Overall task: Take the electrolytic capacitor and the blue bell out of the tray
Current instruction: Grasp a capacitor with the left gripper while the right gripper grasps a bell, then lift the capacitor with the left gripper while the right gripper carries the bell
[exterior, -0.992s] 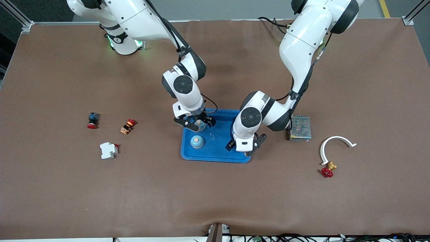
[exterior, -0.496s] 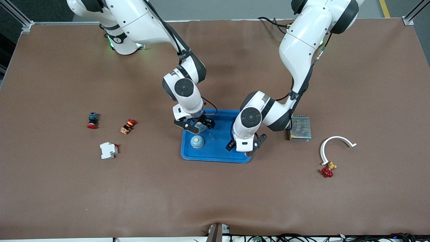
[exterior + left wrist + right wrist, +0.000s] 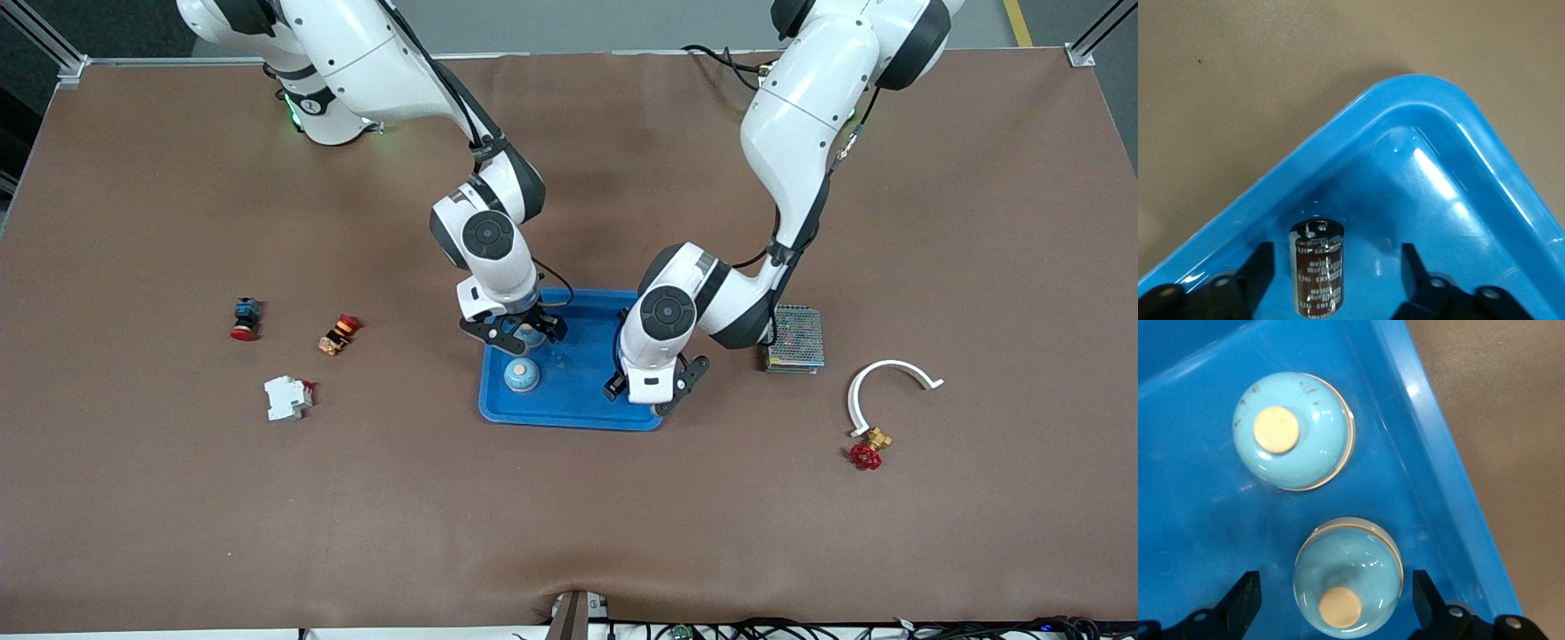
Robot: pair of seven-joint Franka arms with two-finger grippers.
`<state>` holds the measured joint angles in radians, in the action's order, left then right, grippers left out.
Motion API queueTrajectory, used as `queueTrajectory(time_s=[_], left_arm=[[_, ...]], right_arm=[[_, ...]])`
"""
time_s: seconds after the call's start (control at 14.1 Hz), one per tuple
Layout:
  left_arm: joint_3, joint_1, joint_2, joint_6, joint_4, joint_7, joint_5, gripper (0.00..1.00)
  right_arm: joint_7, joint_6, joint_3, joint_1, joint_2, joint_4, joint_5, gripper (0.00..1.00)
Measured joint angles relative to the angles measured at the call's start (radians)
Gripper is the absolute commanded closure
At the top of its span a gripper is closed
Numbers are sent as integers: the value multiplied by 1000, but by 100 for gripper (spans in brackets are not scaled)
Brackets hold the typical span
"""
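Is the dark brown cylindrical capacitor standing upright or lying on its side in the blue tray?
Lying on its side. The dark brown cylindrical capacitor lies on its side in the blue plastic tray; one end face shows beyond its printed side.

brown table under even light

a wide tabletop [image 3: 569, 533] covered by a matte brown mat fills the front view, with a small wrinkle in the mat at the middle of the edge nearest the front camera. aluminium frame posts [image 3: 1089, 40] stand at the two corners along the robots' edge. a strip of grey floor [image 3: 622, 25] shows past that edge, with a yellow line [image 3: 1018, 22] on it. dark cables [image 3: 800, 629] trail along the nearest edge.
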<state>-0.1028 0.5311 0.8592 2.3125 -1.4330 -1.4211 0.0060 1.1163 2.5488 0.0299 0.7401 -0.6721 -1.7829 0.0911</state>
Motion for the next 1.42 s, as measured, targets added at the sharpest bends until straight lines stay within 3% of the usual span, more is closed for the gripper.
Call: queueTrajectory(time_s=[0.07,0.14,0.21,0.42,0.85,1.06,1.2,1.42], left_arm=[[1,0,0,0,0,0,0,76],[2,0,0,0,0,0,0,82],[4,0,0,0,1,0,0,87],[6,0,0,0,4,0,0,87],[16,-3,-21,-42,33,-16,0,87],[44,-12,-85,-152,51,27,0,87],[51,-38,-149,-234,60,89,0,87],[52,-130,-253,-369,65,248,0,87]], right_arm=[[0,0,0,0,-1,0,0,0],[0,0,0,0,-1,0,0,6],[0,0,0,0,-1,0,0,25],[-1,0,1,0,-2,2,0,100],[0,-44,2,-1,-3,52,1,100],[-36,-307,9,-25,-1,188,-1,100],[-181,-461,11,-65,5,274,-1,100],[-422,-574,16,-141,24,308,-1,100]])
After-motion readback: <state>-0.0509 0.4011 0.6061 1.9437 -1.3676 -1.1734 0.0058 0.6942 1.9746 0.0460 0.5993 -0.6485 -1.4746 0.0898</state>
